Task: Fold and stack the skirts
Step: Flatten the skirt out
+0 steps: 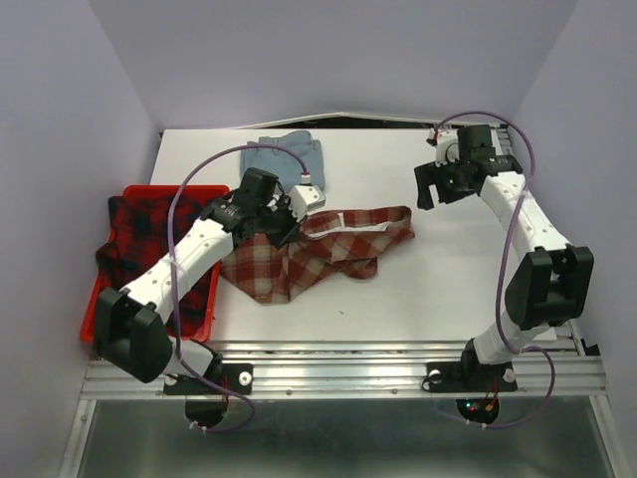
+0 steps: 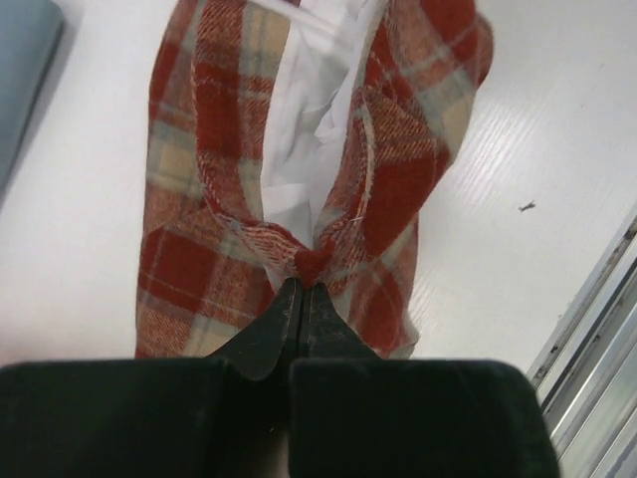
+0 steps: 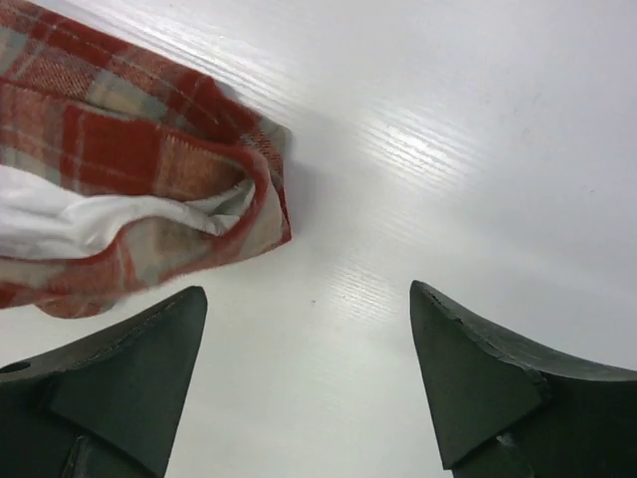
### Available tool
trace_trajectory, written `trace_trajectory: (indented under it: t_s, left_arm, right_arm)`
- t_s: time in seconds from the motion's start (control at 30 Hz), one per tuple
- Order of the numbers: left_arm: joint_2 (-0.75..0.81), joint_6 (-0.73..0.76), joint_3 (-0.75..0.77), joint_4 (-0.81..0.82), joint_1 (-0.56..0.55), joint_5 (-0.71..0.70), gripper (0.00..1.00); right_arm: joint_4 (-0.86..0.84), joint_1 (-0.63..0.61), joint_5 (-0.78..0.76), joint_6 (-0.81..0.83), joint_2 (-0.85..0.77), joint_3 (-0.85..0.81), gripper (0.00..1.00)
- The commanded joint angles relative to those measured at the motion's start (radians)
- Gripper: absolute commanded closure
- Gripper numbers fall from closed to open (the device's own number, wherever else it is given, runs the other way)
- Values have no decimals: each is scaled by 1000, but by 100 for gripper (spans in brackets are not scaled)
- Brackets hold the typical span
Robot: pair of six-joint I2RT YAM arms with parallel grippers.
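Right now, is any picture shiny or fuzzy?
Right wrist view: a bright shiny streak of glare lies on the white table, beside the check skirt. Left wrist view: the black fingers, close to the lens, look fuzzy, while the skirt looks sharper. Top view: soft, even light with only faint shadows.
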State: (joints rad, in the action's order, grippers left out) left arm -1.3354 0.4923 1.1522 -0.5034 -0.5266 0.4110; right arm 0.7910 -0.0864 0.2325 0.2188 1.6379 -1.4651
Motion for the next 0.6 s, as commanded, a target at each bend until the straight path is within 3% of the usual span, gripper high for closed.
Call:
trace_trajectory:
  t_s: [0.0,0.17,0.27,0.4,0.57]
  left_arm:
    - [-45,58,-19,22,92,89,100]
    - [-68,150,-54,26,148,104,100]
    - [-64,178,-71,46,148,97,100]
    - [-65,178,-69,58,148,86,100]
    - [-39,177,-109,88,143,58,100]
  right_arm:
    - [-30,7,50,189,-52,-9,14]
    - [-159,16,191,430,-89,146,23]
    - [-184,27,304,510,-52,189,22]
    - [-174,36,412,443,78,94,22]
    - [15,80,614,306,357,-300,20]
